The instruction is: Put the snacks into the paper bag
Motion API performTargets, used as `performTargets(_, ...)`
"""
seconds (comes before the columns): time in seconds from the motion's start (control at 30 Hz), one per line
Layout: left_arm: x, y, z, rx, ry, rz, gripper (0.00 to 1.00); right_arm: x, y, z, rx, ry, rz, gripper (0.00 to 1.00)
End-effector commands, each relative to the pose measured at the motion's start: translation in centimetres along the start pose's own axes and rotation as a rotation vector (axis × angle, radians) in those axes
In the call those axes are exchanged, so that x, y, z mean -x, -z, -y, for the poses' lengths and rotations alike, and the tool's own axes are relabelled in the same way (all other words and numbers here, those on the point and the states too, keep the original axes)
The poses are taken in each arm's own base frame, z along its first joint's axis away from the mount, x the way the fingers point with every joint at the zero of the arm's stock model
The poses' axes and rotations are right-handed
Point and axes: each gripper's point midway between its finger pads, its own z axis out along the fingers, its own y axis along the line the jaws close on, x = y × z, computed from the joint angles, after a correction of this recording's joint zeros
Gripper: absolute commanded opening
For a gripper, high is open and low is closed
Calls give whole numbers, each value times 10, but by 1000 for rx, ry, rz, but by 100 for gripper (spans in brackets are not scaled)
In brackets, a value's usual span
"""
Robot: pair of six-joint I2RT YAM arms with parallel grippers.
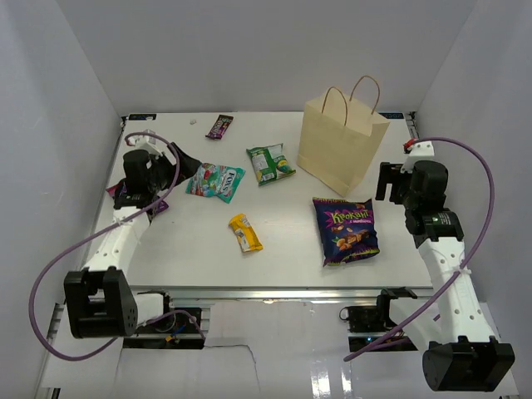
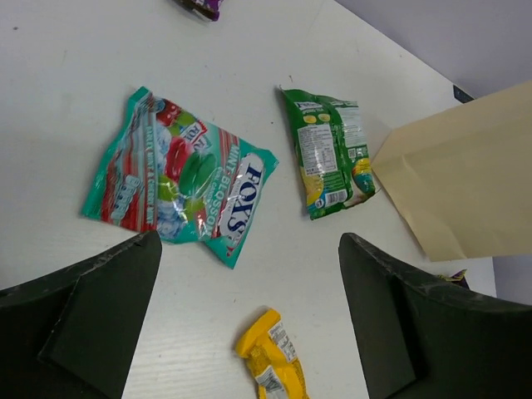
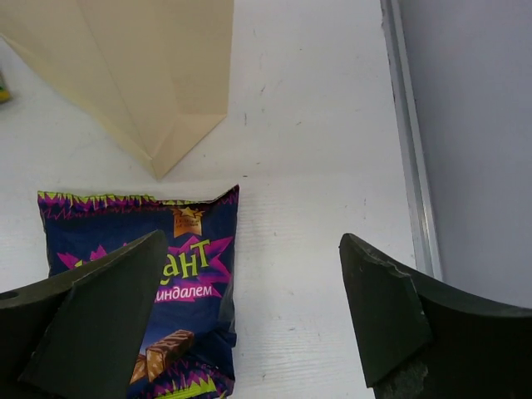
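A white table [image 1: 283, 249] stood inside an enclosure, with plain pale walls [image 1: 249, 50] rising at its back and on both sides. A metal rail [image 3: 407, 125] ran along its right edge, and a second rail [image 1: 283, 293] lined the near edge.

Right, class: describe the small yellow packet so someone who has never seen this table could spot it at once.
Find the tall beige paper bag standing at the back right of the table. From it come toward the arms to the big purple bag, then look left. The yellow packet lies alone there, the only yellow wrapper.
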Motion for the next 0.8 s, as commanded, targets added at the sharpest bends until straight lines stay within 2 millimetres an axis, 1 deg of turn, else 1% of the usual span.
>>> performTargets(0.0, 25, -27, 24, -102, -10, 6, 98, 7, -1, -11, 81, 73, 26, 90)
performTargets(0.03, 27, -35, 27, -119, -12, -12, 98, 3, -1, -27, 178, 109, 17, 90)
performTargets(0.07, 47, -44, 38, -144, -29, 12, 98, 0, 0, -37, 264, 225, 24, 90)
performTargets(0.1, 39, -65, 28, -130, -15, -36, 98, -4, 4, -50, 362, 298, 27, 90)
performTargets(0.13, 40, -75, 29, -144, -13, -57, 98, -20, 16, -78, 557, 356, 2, 90)
performTargets(0.17, 63, -84, 46, -181, -37, -23, 98, -28, 21, -86, 651, 500, 26, 90)
performTargets(0.2, 38, -108, 40, -162, -26, -113, 98, -37, 28, -98, 746, 526, 25, 90)
performTargets(0.23, 40, -118, 39, -157, -33, -121, 98, -48, 32, -101, 787, 531, -10, 90)
performTargets(0.27, 67, -128, 52, -173, -62, -75, 98, -52, 34, -103, 823, 573, -6, 90)
performTargets(0.3, 64, -139, 49, -152, -87, -102, 98, -56, 38, -106, 860, 588, -10, 90)
performTargets(0.33, 51, -165, 30, -97, -94, -137, 98, -61, 41, -112, 905, 580, -21, 90)
performTargets(0.37, 52, -178, 28, -78, -117, -140, 98, -64, 41, -113, 912, 568, -31, 90)
performTargets(0.4, 73, -187, 41, -84, -158, -105, 98, -67, 41, -115, 926, 561, -36, 90)
performTargets(0.43, 56, -211, 24, -50, -199, -142, 98, -69, 42, -119, 953, 550, -38, 90)
performTargets(0.47, 60, -222, 17, -14, -229, -124, 98, -71, 42, -120, 965, 545, -39, 90)
performTargets(0.5, 72, -230, 26, -26, -265, -86, 98, -74, 41, -123, 981, 530, -47, 90)
performTargets(0.53, 71, -239, 21, -14, -298, -73, 98, -75, 41, -124, 988, 522, -51, 90)
performTargets(0.57, 65, -250, 5, 35, -301, -63, 97, -77, 40, -125, 995, 512, -58, 90)
performTargets(0.6, 72, -257, 8, 30, -313, -15, 96, -78, 38, -126, 999, 503, -67, 90)
performTargets(0.63, 64, -267, 1, 37, -326, -8, 93, -80, 37, -127, 1007, 488, -81, 90)
performTargets(0.67, 61, -275, 5, 29, -346, 10, 91, -81, 37, -128, 1015, 482, -87, 90)
performTargets(0.7, 71, -282, 15, 0, -377, 63, 89, -82, 36, -129, 1023, 477, -93, 90)
performTargets(0.73, 72, -289, 20, -17, -413, 89, 87, -82, 35, -129, 1023, 477, -96, 90)
performTargets(0.77, 57, -302, 19, -18, -477, 80, 86, -84, 34, -129, 1023, 477, -101, 90)
